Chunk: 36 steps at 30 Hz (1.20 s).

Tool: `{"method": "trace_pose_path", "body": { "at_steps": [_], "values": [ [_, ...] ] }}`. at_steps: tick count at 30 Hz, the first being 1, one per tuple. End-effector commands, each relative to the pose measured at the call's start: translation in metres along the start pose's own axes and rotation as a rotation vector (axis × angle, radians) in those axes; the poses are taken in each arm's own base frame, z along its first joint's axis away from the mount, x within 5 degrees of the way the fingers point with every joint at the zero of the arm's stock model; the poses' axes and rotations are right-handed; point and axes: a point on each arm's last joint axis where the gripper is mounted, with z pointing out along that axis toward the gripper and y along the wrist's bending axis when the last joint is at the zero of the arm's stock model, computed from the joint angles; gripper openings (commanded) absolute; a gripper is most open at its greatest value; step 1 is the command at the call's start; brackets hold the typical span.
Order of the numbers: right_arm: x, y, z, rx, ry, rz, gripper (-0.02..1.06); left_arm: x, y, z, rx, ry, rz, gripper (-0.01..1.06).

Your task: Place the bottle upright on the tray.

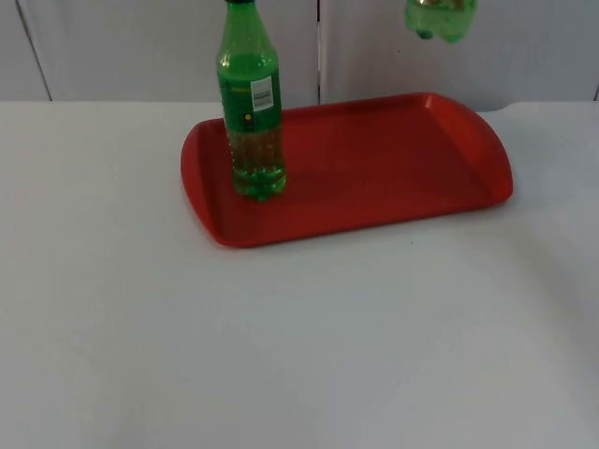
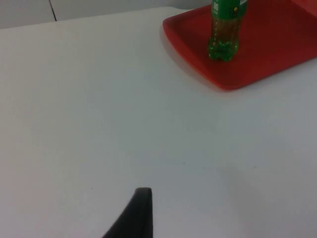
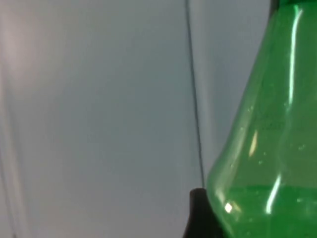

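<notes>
Bottles are two in this scene. One green bottle (image 1: 251, 103) stands upright on the red tray (image 1: 402, 159), near its left end, base flat on the tray floor and cap up; in the left wrist view the same standing bottle (image 2: 225, 29) sits well ahead of the left end effector (image 2: 136, 213), with bare white worktop (image 1: 281, 346) between them. That arm appears to be waiting, held back from the tray, probably so it stays out of the other arm's way. Whether its fingers are parted or closed I cannot tell, since a single fingertip is all that can be made out, and it has hold of nothing.

A second green bottle (image 1: 442, 19) hangs in the air high above the tray's far right part, its lobed base pointing down. In the right wrist view this carried bottle (image 3: 267, 148) lies right against the black fingertip of the right end effector (image 3: 200, 213), so I judge the fingers closed around it. It is carried base-down, likely so that it can be lowered straight onto its foot. Below it the right half of the tray is free, well apart from the standing bottle, which gives room to set it down without knocking the first over.
</notes>
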Motion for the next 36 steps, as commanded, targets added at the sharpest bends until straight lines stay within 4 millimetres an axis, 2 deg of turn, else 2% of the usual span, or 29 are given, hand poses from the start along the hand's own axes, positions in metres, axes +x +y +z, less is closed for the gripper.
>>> {"method": "trace_pose_path", "body": {
  "at_steps": [1, 6, 7, 11, 23, 24, 28, 34, 36],
  "values": [
    [0.0, -0.001, 0.001, 0.007, -0.105, -0.054, 0.0, 0.0, 0.0, 0.001, -0.001, -0.01, -0.005, 1.05],
    [0.041, -0.004, 0.001, -0.004, -0.142, -0.099, 0.0, 0.0, 0.0, 0.001, -0.001, -0.01, -0.005, 1.05],
    [0.041, -0.004, 0.001, -0.004, -0.142, -0.099, 0.0, 0.0, 0.0, 0.001, -0.001, -0.01, -0.005, 1.05],
    [0.066, -0.007, 0.007, -0.008, -0.139, -0.116, 0.0, 0.0, 0.0, 0.001, -0.001, -0.01, -0.005, 1.05],
    [0.111, -0.015, 0.029, -0.01, -0.157, -0.116, 0.0, 0.0, 0.0, 0.001, -0.001, -0.01, -0.005, 1.05],
    [0.111, -0.015, 0.029, -0.01, -0.157, -0.116, 0.0, 0.0, 0.0, 0.001, -0.001, -0.01, -0.005, 1.05],
    [0.134, -0.017, 0.032, -0.009, -0.154, -0.107, 0.0, 0.0, 0.0, 0.001, -0.001, -0.01, -0.005, 1.05],
    [0.157, -0.019, 0.031, -0.011, -0.132, -0.088, 0.0, 0.0, 0.0, 0.001, -0.001, -0.01, -0.005, 1.05],
    [0.16, -0.02, 0.03, -0.011, -0.127, -0.087, 0.0, 0.0, 0.0, 0.001, -0.001, -0.01, -0.005, 1.05]
  ]
}}
